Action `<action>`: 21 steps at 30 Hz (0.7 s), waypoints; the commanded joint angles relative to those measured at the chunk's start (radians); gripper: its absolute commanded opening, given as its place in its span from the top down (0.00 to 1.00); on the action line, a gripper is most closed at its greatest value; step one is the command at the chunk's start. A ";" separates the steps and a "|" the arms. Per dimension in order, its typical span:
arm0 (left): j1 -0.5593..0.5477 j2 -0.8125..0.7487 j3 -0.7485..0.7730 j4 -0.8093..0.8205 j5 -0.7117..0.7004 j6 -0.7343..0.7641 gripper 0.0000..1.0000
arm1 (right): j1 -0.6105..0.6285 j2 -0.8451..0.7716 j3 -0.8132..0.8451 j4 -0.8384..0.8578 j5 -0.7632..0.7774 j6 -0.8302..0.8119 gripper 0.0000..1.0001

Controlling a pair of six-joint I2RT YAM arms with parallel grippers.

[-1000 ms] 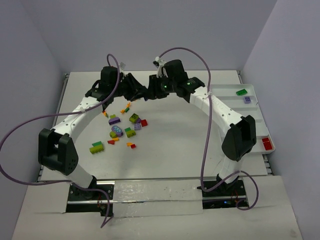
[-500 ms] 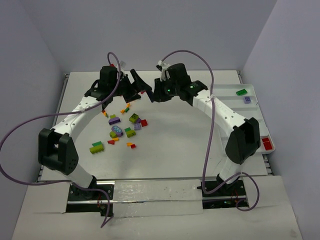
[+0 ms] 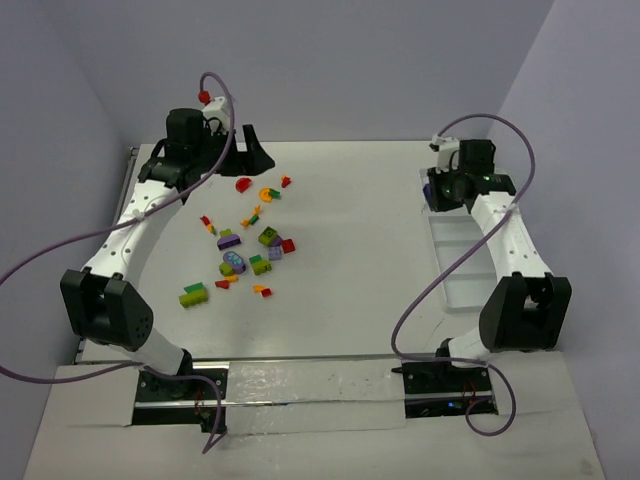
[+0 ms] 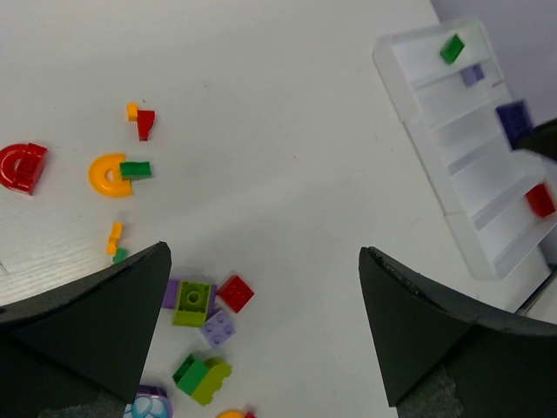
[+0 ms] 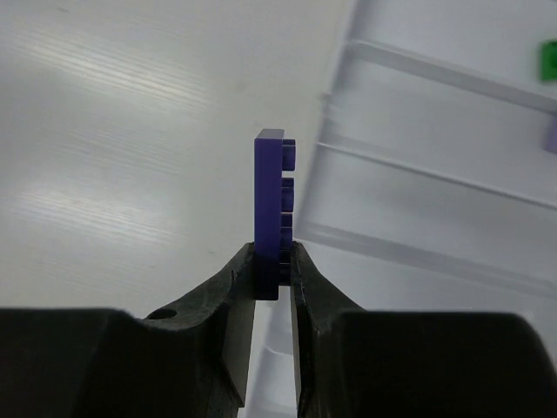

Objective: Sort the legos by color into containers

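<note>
R gripper point(image 5: 274, 261) is pinching a purple brick point(image 5: 270, 205) upright over the edge of the tray point(image 5: 418, 122). L gripper point(image 4: 264, 252) is hanging wide open, holding nothing, above the legos point(image 4: 196, 305) on the counter point(image 4: 287, 131). Tray is holding 1 green brick point(image 4: 452, 49), 1 lilac brick point(image 4: 472, 75), 1 red brick point(image 4: 540, 200).

The left arm point(image 3: 128, 232) bends at a low elbow close to its base, and its forearm reaches far forward. Its end effector point(image 4: 264, 252) hangs with the 2 fingers spread wide and nothing between them. The right arm point(image 3: 508, 238) is folded the same way on its own side. Its end effector point(image 5: 272, 261) pinches a purple brick point(image 5: 269, 200) on edge between both fingers.
</note>
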 commanded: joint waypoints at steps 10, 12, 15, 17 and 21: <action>-0.041 0.065 0.043 -0.131 -0.054 0.218 0.01 | -0.344 0.319 0.211 -0.079 0.049 -0.296 0.99; -0.041 0.075 0.048 -0.147 -0.055 0.229 0.01 | -0.349 0.360 0.239 -0.078 0.057 -0.301 0.99; -0.041 0.092 0.065 -0.162 -0.054 0.234 0.01 | -0.355 0.401 0.274 -0.077 0.067 -0.307 0.99; -0.041 0.104 0.079 -0.170 -0.056 0.233 0.01 | -0.360 0.432 0.293 -0.068 0.072 -0.312 0.99; -0.041 0.118 0.093 -0.177 -0.059 0.233 0.01 | -0.368 0.475 0.328 -0.050 0.077 -0.313 0.99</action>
